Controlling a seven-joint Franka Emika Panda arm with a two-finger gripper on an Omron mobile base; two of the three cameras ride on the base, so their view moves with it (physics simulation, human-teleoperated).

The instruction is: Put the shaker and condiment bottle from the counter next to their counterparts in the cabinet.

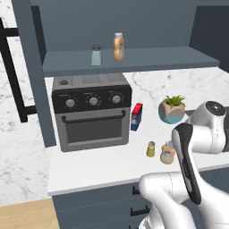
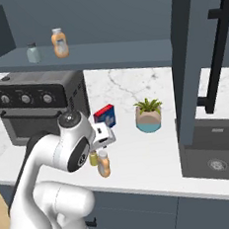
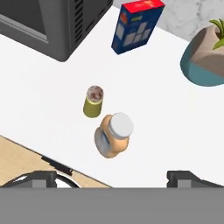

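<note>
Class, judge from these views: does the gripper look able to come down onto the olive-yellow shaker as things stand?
Probably yes: the open gripper hangs above the shaker, whose top is clear. The condiment bottle beside it stands close.

No legible text, even on the box (image 3: 136,25)

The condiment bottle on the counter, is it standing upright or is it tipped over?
Upright. The condiment bottle stands on its base on the counter, pale cap on top, beside the shaker.

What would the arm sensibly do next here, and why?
Probably lower the open gripper over the condiment bottle. It hangs above the bottle, holding nothing, and both bottle and shaker stand on the counter.
</note>
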